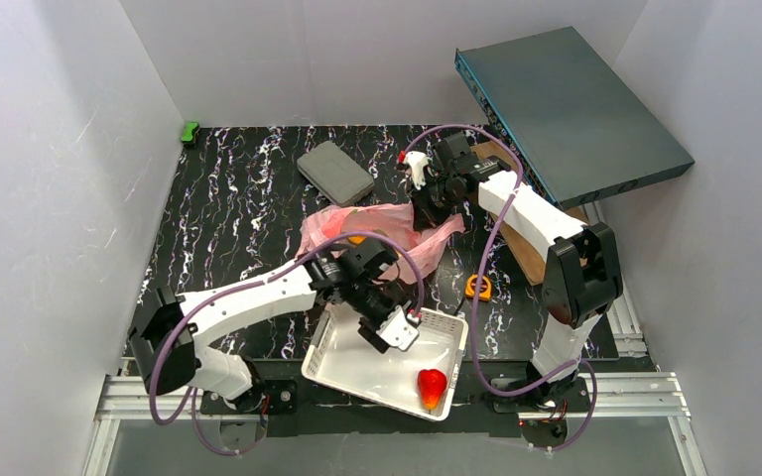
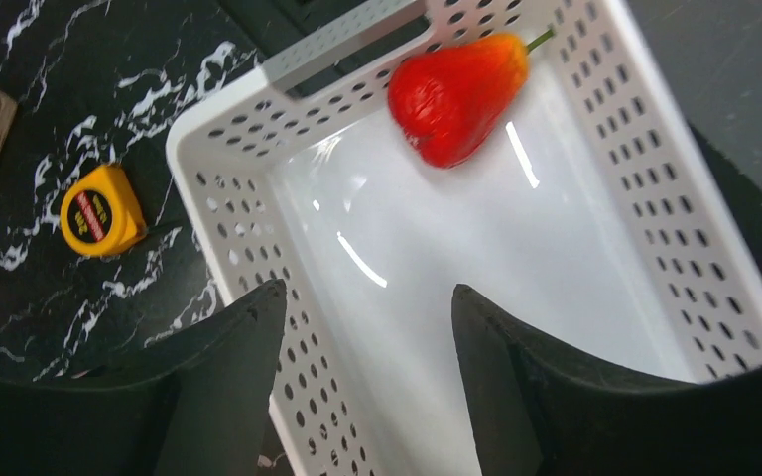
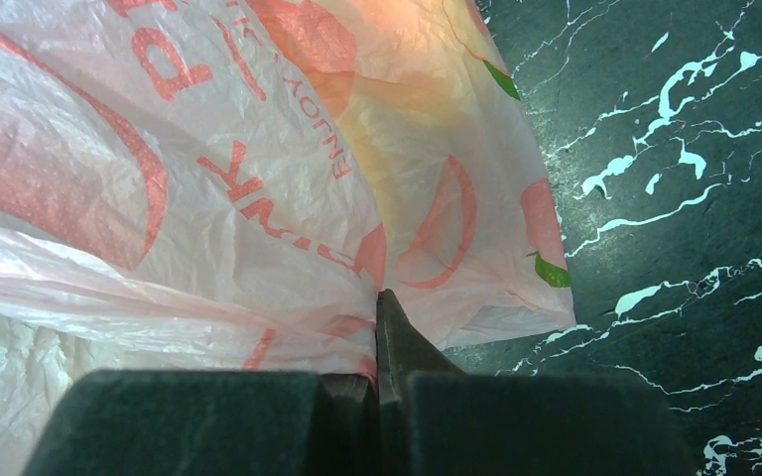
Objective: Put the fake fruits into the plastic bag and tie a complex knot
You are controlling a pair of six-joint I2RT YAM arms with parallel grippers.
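Observation:
The pink plastic bag (image 1: 357,220) lies crumpled at the table's middle; it fills the right wrist view (image 3: 208,178). An orange-yellow fruit shows through its film (image 3: 407,99) and at its near side (image 1: 357,239). My right gripper (image 1: 427,213) is shut on a fold of the bag's right edge (image 3: 382,297). The small red pointed fruit (image 1: 431,385) lies alone in the white basket (image 1: 357,369), also in the left wrist view (image 2: 456,94). My left gripper (image 1: 389,327) is open and empty, hanging over the basket's wall (image 2: 367,297). Banana and apple are hidden. No knot shows.
A yellow tape measure (image 1: 477,288) lies right of the basket, also in the left wrist view (image 2: 101,210). A grey pad (image 1: 334,171) lies behind the bag. A dark slab (image 1: 566,109) leans at the back right over a wooden board (image 1: 526,248). The small white piece by the right wrist is part of the gripper.

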